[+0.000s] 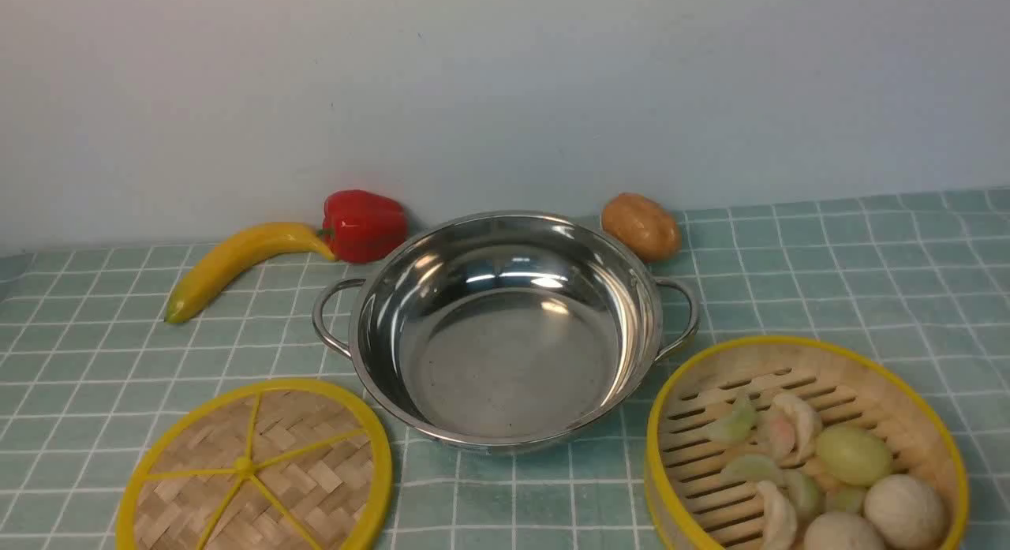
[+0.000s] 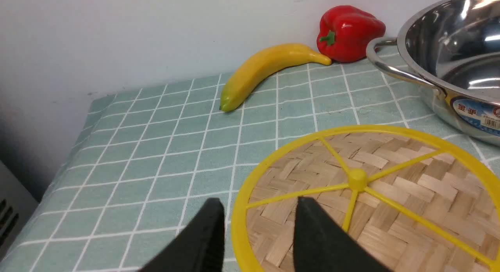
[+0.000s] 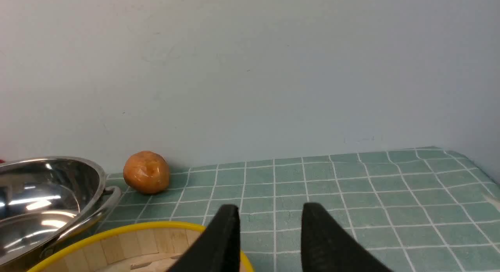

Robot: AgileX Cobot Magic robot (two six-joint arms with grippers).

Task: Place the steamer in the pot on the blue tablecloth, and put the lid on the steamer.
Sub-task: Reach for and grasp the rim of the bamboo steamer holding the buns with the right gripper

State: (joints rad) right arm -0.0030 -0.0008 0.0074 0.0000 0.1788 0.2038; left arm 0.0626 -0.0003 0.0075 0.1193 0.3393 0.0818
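At the far left of the teal-blue tablecloth with its grid of thin white lines lies a yellow toy banana, its tip just beside a glossy red bell pepper against the back wall. Both are well clear of the work, so they look like bystanders to the task. Nearer the robot, the flat round woven-bamboo lid with a thick yellow rim and five yellow spokes rests flat on the cloth, just beside the pot's near-left edge and within the left arm's reach. In the left wrist view the left gripper hangs over it with its black fingers spread, one outside the yellow rim and one over the weave. They do not touch it. In the middle stands the wide, shallow, shiny stainless-steel pot with two loop side handles, upright and empty, its mouth open to take the basket. Behind its right handle sits a rounded orange-brown potato-like toy, apart from everything else. At the right, the round bamboo steamer with a yellow rim and slatted floor sits on the cloth near the pot's right handle, not yet in the pot, holding pale toy dumplings and buns. The right gripper hovers by the steamer's rim, fingers parted and gripping nothing. Each arm seems stationed over its own piece, and the steamer likely has to go in first, with the lid following.
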